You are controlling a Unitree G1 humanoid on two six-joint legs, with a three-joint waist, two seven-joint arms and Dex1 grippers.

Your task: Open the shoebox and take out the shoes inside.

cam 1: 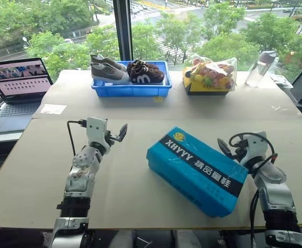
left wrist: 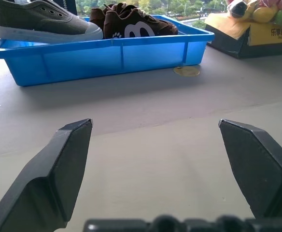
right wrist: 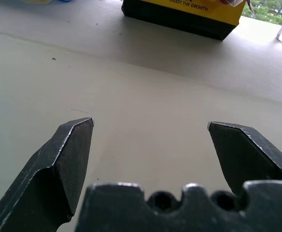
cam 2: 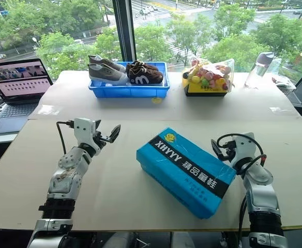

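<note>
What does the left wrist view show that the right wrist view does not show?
Left wrist view alone: the open left gripper, the grey shoe and the brown shoe. Right wrist view alone: the open right gripper. Both: the table, the yellow-and-black box, at least a bit of the blue tray, and a small yellow disc beside the tray.

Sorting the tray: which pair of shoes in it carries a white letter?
The brown pair, on the tray's right; the grey pair beside it is plain.
</note>
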